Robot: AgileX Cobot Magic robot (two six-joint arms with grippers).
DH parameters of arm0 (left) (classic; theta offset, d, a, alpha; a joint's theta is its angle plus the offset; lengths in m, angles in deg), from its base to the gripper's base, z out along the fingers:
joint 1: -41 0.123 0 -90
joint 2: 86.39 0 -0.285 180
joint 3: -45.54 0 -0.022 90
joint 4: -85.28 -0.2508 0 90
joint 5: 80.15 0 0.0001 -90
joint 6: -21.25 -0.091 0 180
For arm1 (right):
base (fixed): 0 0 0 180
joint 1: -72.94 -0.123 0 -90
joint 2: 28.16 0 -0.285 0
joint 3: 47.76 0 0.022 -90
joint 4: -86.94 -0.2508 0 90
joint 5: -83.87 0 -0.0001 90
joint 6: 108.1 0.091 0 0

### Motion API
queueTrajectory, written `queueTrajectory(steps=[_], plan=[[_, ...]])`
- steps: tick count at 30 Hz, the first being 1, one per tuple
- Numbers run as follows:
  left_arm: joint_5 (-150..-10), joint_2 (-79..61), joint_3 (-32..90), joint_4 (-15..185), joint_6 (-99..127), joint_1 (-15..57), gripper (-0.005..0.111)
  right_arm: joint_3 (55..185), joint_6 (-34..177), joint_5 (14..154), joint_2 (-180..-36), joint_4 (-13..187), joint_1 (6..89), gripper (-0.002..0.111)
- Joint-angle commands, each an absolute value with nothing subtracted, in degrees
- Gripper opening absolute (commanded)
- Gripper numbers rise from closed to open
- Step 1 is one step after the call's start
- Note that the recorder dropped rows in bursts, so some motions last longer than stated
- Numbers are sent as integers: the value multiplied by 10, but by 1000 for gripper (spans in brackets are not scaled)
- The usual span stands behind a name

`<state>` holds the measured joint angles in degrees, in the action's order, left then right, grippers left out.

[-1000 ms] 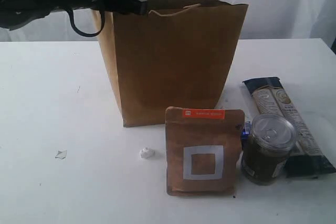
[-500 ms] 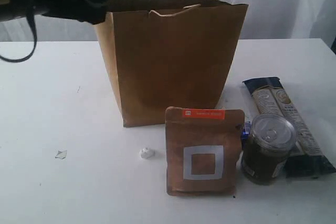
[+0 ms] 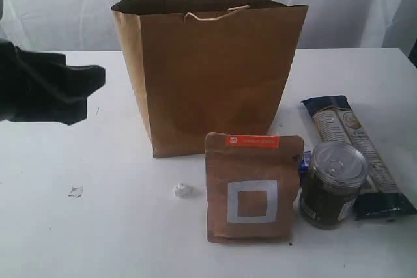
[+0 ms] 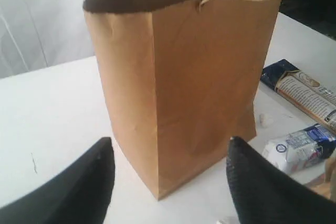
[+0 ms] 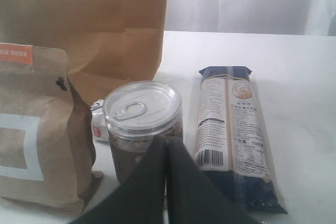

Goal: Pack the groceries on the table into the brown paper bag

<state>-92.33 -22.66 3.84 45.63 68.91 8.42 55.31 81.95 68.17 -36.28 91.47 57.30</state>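
small dark jar (image 3: 332,183) stands on the tabletop (image 3: 98,226), near right, beside the brown square-marked pouch (image 3: 253,187), before the brown paper bag (image 3: 208,76). judged rigid, smooth, weighty; grasp across its sides. left gripper (image 4: 168,148) part open, empty. right gripper (image 5: 167,144) closed, empty.

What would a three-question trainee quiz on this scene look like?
1. True or false: the bag lies on its side.
2. The right gripper is: A open; B shut, empty; C shut on the jar.
3. Which grocery lies flat beside the jar?
Key: 1 false; 2 B; 3 packet.
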Motion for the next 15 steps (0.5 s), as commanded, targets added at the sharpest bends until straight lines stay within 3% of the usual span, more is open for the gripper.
queueTrajectory(steps=[1, 6, 15], plan=[[-951, -198, 9, 450, 725, 61, 67, 550, 821, 687, -359, 915, 576, 0], [-984, -111, 4, 481, 718, 25, 73, 550, 821, 687, -359, 915, 576, 0], [-1033, 44, 24, 625, 606, 9, 74, 550, 821, 688, -359, 915, 576, 0]])
